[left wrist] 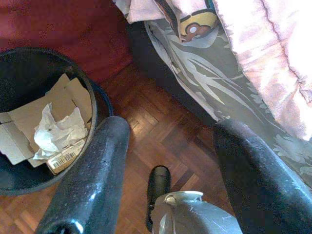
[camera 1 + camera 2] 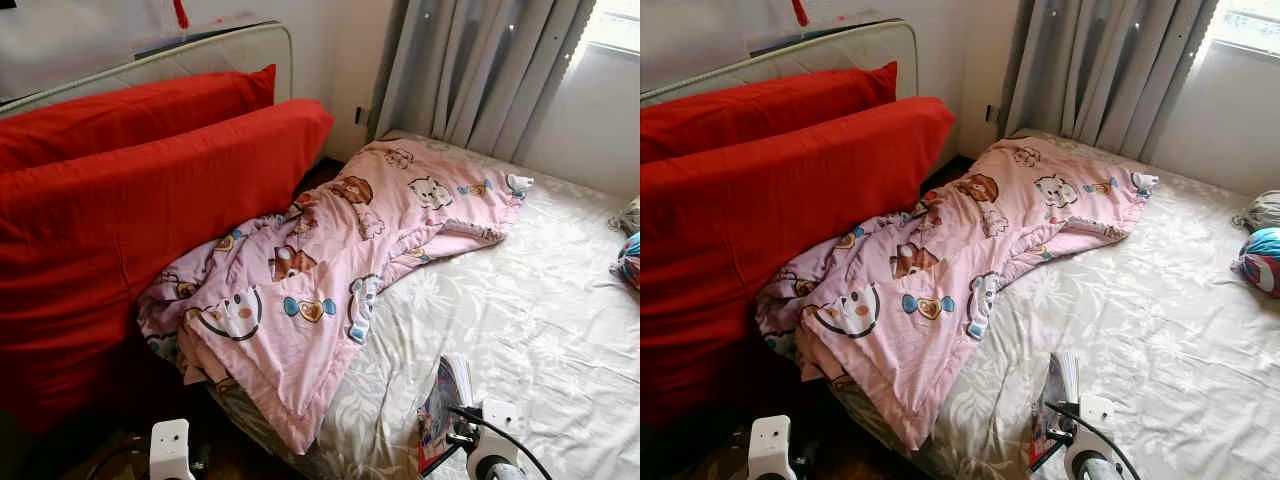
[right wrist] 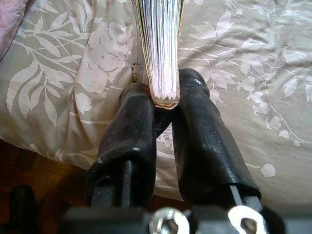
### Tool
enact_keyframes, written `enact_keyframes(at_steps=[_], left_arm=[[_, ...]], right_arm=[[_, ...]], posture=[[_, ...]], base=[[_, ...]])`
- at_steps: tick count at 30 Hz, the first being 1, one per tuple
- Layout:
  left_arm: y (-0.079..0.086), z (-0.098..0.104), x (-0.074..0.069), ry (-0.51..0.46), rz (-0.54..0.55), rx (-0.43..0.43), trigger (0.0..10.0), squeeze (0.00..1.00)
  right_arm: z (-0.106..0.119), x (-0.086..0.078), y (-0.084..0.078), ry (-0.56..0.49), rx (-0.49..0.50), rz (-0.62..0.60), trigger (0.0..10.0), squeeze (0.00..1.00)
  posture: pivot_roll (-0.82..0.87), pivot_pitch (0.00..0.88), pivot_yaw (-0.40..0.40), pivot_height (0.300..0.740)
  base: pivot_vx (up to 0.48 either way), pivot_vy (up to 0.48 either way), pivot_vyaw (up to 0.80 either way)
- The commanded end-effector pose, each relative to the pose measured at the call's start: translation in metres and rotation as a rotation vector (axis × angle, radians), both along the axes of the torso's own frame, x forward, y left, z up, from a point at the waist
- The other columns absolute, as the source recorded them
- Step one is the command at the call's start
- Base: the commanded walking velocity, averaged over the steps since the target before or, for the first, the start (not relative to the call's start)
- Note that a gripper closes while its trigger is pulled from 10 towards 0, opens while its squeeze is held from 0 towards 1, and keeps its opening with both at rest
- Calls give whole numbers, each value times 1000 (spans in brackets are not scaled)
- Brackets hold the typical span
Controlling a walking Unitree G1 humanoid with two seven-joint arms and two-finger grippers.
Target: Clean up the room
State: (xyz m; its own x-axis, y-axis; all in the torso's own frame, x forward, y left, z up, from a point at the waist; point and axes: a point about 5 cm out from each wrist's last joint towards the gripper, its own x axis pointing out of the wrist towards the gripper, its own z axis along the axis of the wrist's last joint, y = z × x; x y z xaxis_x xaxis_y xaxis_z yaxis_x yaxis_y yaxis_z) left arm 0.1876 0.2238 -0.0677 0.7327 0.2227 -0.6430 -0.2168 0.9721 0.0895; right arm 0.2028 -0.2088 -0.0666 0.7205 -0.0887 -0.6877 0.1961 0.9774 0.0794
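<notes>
The left gripper (image 1: pixel 161 161) hangs with its fingers spread wide, over the wood floor beside the bin (image 1: pixel 92 107). Near the bed's (image 2: pixel 560 330) front edge, the right gripper (image 3: pixel 163 105) pinches a book (image 3: pixel 158 48) by its lower end. A firm hold should stop its pages fanning during the carry.

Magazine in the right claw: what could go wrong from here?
The right claw pinches the magazine only at one edge, so its pages may fan open or it may slip out over the bed. The bin sits by the left claw, low beside the bed, so carrying it across may snag the pink quilt.
</notes>
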Motion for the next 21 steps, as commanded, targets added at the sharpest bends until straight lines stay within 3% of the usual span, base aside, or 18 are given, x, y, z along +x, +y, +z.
enact_keyframes(at_steps=[1, 6, 15, 21], left_arm=[[4, -13, -24, 103, -32, -110, 10000, 0], [2, -12, -21, 101, -62, -99, 10000, 0], [-1, -12, -20, 96, -59, -99, 10000, 0], [-1, -12, -21, 90, -43, -109, 10000, 0]], right_arm=[[75, 67, -8, -568, -115, -52, 10000, 0], [58, 55, -4, -458, -116, -19, 10000, 0], [56, 54, -7, -444, -90, -51, 10000, 0], [54, 52, -10, -421, -92, -59, 10000, 0]], posture=[[91, 0, -83, 740], [94, 0, -85, 740], [92, 0, -88, 740], [94, 0, -91, 740]], base=[[0, 0, 0], [0, 0, 0], [0, -330, 0], [0, 0, -98]])
